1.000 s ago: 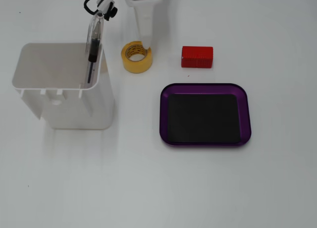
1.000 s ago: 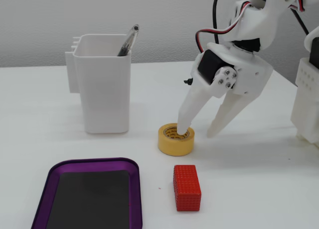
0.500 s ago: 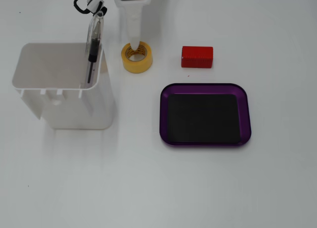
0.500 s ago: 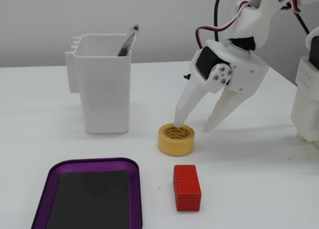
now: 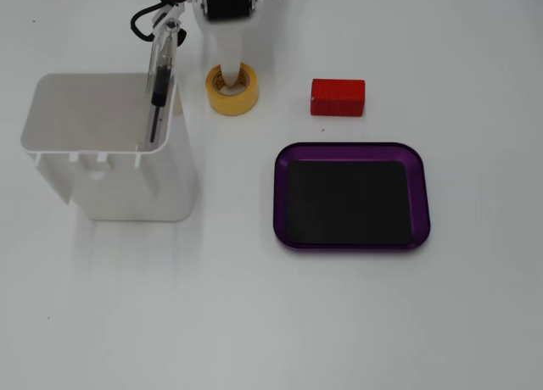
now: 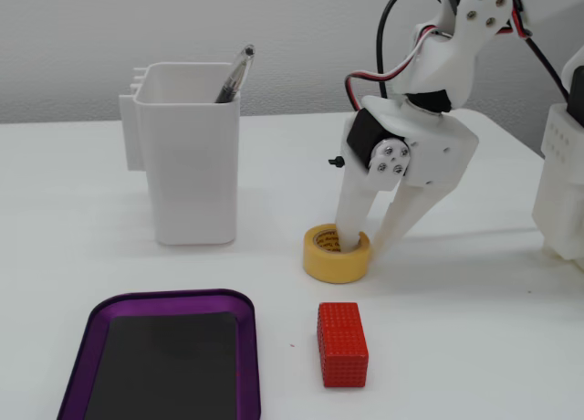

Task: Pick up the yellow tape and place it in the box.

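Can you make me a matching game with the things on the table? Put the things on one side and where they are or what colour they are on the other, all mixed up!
Things:
1. yellow tape
2. red block
3. box
4. pen

Clues:
A. sticks out of the tall white container
B. purple rim, black bottom, nothing in it
C. one finger of the gripper is inside its hole
D. lies alone on the table, beside tape and tray in the side fixed view

Pairs: 1-C, 2-D, 3-B, 4-A

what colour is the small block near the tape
Red; the small rectangular studded block shows best in the front fixed view.
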Tool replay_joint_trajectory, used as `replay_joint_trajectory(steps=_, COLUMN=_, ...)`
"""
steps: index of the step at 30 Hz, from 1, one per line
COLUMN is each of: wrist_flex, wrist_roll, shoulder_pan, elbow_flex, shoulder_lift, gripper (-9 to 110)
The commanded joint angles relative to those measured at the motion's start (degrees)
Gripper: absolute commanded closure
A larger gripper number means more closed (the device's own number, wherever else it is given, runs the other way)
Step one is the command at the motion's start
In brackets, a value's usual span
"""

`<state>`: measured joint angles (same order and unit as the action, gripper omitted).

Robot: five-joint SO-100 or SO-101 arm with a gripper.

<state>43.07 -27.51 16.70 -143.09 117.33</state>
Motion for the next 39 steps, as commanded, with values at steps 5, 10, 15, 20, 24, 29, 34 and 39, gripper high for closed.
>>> replay_joint_trajectory(steps=5, wrist_flex=12.92, wrist_roll=3.78, shoulder_pan=-5.10, elbow_flex=13.27, shoulder_lift=5.45, gripper=102)
replay_joint_trajectory(steps=10, wrist_flex=19.07, wrist_roll=9.84, shoulder_pan=-19.07, elbow_flex=23.73, shoulder_lift=13.45, gripper=102)
replay_joint_trajectory(steps=15, wrist_flex=15.03, wrist_roll=12.13, shoulder_pan=-25.93, elbow_flex=28.39, shoulder_lift=6.59, gripper=102)
replay_joint_trajectory(steps=20, wrist_flex=8.96, wrist_roll=12.13, shoulder_pan=-25.66, elbow_flex=34.80, shoulder_lift=-9.84, gripper=102)
replay_joint_trajectory(steps=24, wrist_flex=8.17, wrist_roll=14.94, shoulder_pan=-25.58, elbow_flex=44.38, shoulder_lift=-21.71, gripper=102)
replay_joint_trajectory(steps=29, wrist_flex=9.05, wrist_roll=15.82, shoulder_pan=-25.66, elbow_flex=55.37, shoulder_lift=-32.52, gripper=102)
replay_joint_trajectory(steps=34, wrist_flex=9.05, wrist_roll=15.73, shoulder_pan=-23.73, elbow_flex=61.00, shoulder_lift=-40.08, gripper=102)
replay_joint_trajectory(steps=39, wrist_flex=9.05, wrist_roll=15.21, shoulder_pan=-19.25, elbow_flex=61.88, shoulder_lift=-44.12, gripper=102)
